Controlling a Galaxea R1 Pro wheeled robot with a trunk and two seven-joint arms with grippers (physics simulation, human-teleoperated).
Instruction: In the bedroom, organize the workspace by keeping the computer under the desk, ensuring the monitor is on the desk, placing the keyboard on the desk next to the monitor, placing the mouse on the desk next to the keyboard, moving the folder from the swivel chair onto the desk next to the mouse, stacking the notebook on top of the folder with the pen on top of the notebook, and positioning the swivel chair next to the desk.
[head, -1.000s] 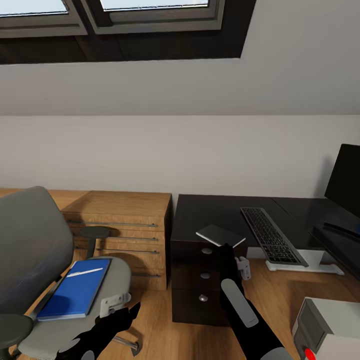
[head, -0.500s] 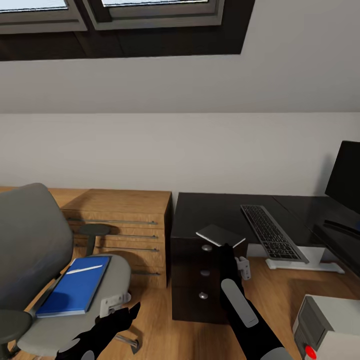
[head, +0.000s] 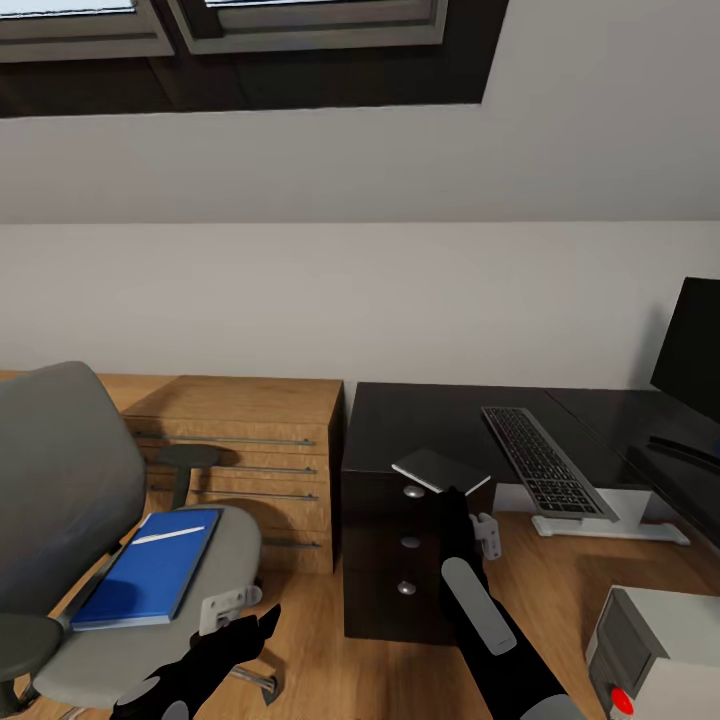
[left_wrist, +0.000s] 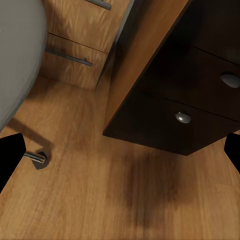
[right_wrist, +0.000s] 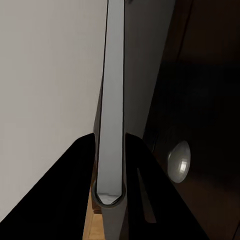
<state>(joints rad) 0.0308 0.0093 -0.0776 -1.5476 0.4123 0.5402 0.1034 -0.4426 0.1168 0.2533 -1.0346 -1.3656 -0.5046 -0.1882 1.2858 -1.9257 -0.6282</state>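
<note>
In the air by the desk's near-left corner, the right hand (head: 448, 490) pinches the notebook (head: 440, 470) (folder (head: 150, 565) lies on the chair (head: 60, 520)), so fetching the folder seemingly comes next.

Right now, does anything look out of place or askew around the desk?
Yes. The notebook hangs skewed over the desk's front edge, clamped edge-on in the right pincer. The blue folder lies on the swivel chair seat, and the keyboard overhangs the desk edge.
</note>
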